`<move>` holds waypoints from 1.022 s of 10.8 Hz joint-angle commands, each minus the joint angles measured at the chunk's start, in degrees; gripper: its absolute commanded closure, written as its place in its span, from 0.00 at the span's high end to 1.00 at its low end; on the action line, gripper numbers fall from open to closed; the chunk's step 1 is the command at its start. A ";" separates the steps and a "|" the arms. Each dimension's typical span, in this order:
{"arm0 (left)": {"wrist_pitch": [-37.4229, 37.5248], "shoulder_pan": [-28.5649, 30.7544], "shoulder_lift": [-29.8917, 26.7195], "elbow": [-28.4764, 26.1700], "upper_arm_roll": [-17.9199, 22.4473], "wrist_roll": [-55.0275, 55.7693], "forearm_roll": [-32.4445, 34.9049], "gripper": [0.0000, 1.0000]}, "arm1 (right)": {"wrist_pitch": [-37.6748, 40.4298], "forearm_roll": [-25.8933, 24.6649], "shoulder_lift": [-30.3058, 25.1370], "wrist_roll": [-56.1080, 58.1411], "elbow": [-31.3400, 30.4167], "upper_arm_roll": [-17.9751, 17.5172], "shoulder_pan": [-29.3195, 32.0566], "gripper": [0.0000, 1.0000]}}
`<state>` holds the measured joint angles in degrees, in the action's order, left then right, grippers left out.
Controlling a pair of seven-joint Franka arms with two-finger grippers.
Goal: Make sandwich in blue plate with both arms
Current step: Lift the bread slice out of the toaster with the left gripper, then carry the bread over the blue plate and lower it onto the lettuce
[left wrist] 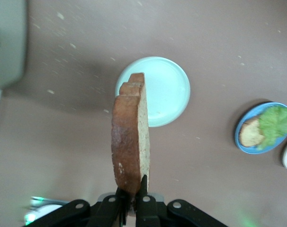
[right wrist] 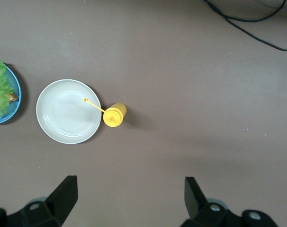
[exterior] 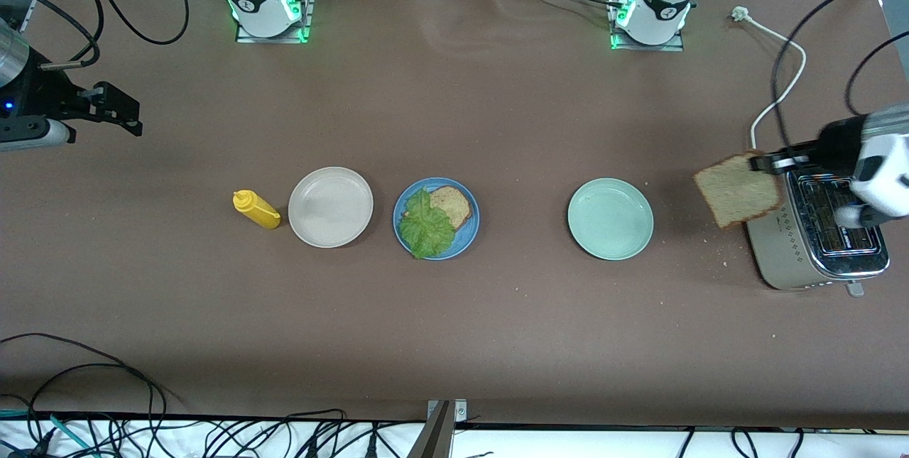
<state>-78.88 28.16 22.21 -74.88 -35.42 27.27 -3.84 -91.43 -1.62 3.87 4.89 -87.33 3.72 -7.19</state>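
Already the round matte blue plate (exterior: 469, 229) holds one brown bread slice (exterior: 454, 204) under crinkly green lettuce (exterior: 426, 225); topping remains. Over the steel toaster (exterior: 817, 245), the left gripper (exterior: 768, 162) clamps the second slice (exterior: 738, 189); the right gripper (right wrist: 129, 189) waits, jaws apart.

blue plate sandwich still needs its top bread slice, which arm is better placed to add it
Left. The left pincer is shut on the brown speckled bread slice, held in the air beside the silver toaster. The right pincer waits open and empty, up at the right arm's end, not over the round blue plate either.
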 commanded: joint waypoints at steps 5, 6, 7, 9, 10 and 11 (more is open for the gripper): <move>-25.49 -19.86 7.92 -2.20 0.18 27.45 -11.01 0.00 | 1.17 -1.01 1.40 -0.58 1.80 -0.82 -0.46 1.00; -30.06 -22.94 9.85 -2.11 0.26 30.53 -11.10 0.00 | -0.14 -1.10 1.58 -0.58 1.90 -0.64 -0.37 1.00; -35.15 -26.36 11.35 -2.11 0.44 33.69 -10.49 0.00 | -1.89 -1.10 1.84 -0.06 1.90 -0.56 -0.02 1.00; -46.04 -33.48 15.12 -2.11 2.54 39.05 -9.78 0.00 | -2.61 -0.84 2.37 -0.06 1.90 -0.38 0.16 1.00; -50.02 -37.08 16.01 -2.11 4.90 40.91 -9.78 0.00 | -2.61 -0.92 2.37 -0.06 1.90 -0.38 0.16 1.00; -51.71 -41.30 16.37 -2.11 8.14 41.71 -9.78 0.00 | -2.78 -0.75 2.37 -0.06 1.81 -0.38 0.16 1.00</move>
<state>-125.97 -5.79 36.93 -78.29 -32.92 65.82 -13.55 -94.20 -1.85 5.52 4.84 -86.87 3.34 -7.09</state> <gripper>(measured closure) 0.907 0.000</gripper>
